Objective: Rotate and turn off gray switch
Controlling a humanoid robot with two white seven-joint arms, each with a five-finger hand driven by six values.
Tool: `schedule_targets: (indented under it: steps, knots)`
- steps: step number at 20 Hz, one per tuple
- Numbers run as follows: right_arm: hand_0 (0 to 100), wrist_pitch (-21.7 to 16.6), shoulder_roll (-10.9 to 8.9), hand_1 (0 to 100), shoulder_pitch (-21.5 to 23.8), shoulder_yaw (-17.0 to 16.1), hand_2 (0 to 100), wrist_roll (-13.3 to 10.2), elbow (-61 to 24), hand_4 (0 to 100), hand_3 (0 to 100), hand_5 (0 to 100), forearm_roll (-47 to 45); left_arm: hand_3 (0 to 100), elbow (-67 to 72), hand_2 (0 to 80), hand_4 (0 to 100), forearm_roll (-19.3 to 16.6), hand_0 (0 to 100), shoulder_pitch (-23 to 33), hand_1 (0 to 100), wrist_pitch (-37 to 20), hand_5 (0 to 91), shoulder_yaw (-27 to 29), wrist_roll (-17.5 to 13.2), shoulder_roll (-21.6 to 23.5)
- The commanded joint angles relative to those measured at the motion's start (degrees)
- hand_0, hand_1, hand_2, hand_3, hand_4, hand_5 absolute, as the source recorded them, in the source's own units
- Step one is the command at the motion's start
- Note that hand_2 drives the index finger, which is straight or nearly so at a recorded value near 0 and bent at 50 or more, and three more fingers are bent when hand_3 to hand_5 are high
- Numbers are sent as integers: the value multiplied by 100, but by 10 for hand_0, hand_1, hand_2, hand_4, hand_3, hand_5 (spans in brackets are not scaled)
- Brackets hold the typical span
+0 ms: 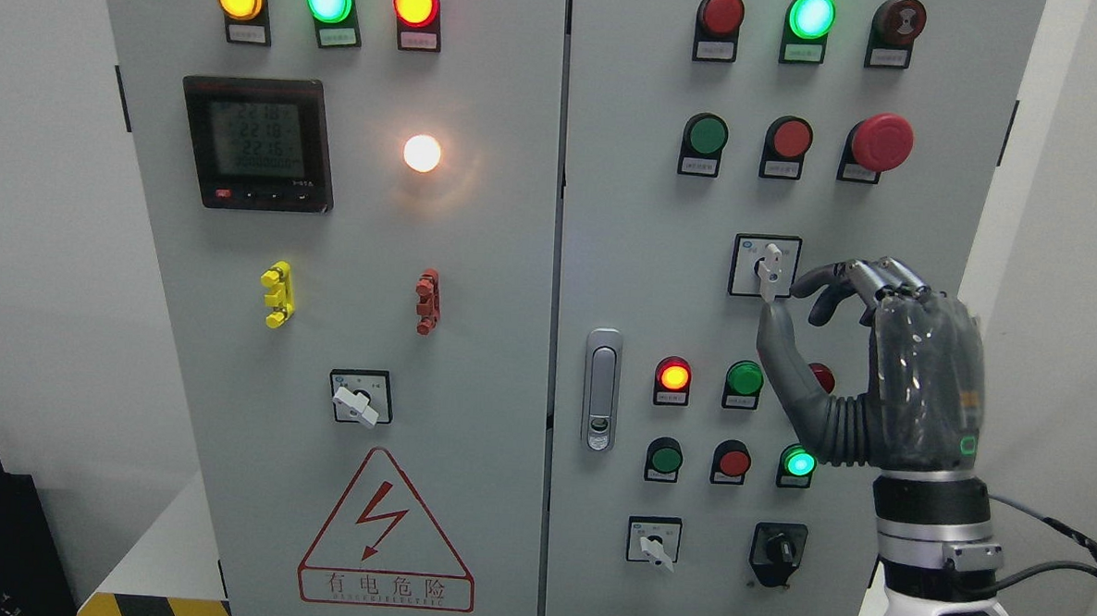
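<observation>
Fingers (pixel 814 278) of right hand (pixel 879 359), dark grey w/ ribbed thumb base, spread loosely and holding nothing. Thumb tip sits just below the lower end of the small light-grey rotary switch handle (pixel 770 270); cannot tell if touching. Index tip just right of switch plate, near it; other fingers curled further right, apart from panel controls. Arm enters from lower right, black-and-silver wrist cuff w/ cables trailing to right edge.

Switch is on right cabinet door (pixel 625 256), approx mid-height, on a square black-framed plate; handle upright, nearly vertical.

Around the hand: lit red round lamp (pixel 673 376) and green round button (pixel 744 379) left of thumb base; a red button mostly hidden behind thumb. Below: green and red buttons, plus lit green lamp (pixel 798 462) just beside the palm. Bottom row: second grey rotary switch (pixel 656 546), handle tilted, and black rotary knob (pixel 779 549).

Above the switch: green button, red button, large red mushroom-head stop button (pixel 882 141). Top row: dark red lamp, lit green lamp, dark buzzer-type unit.

Silver door latch (pixel 601 389) at left edge of right door.

Left door: lit yellow, green, red lamps on top; black digital meter (pixel 258 143) w/ grey display; bright white lamp (pixel 422 152); yellow clip and red clip mid-panel; another grey rotary switch, handle tilted; red triangular lightning warning label (pixel 386 528) at bottom.

Left hand not in frame.
</observation>
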Motion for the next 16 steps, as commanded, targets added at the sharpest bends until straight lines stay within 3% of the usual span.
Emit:
schedule_targets:
  steps: [1, 5, 16]
  knots:
    - [419, -210, -82, 264, 460, -424, 109, -34, -512, 0, 77, 0, -6, 0, 132, 0, 0, -44, 120, -4, 389, 4, 0, 176, -3, 0]
    - [323, -359, -100, 272, 636, -547, 1, -25, -635, 0, 0, 0, -6, 0, 132, 0, 0, -44, 120, -4, 389, 4, 0, 185, -2, 0]
    - [247, -377, -171, 311, 829, -600, 0, -16, -670, 0, 0, 0, 3, 0, 132, 0, 0, -44, 120, -4, 389, 4, 0, 185, -3, 0]
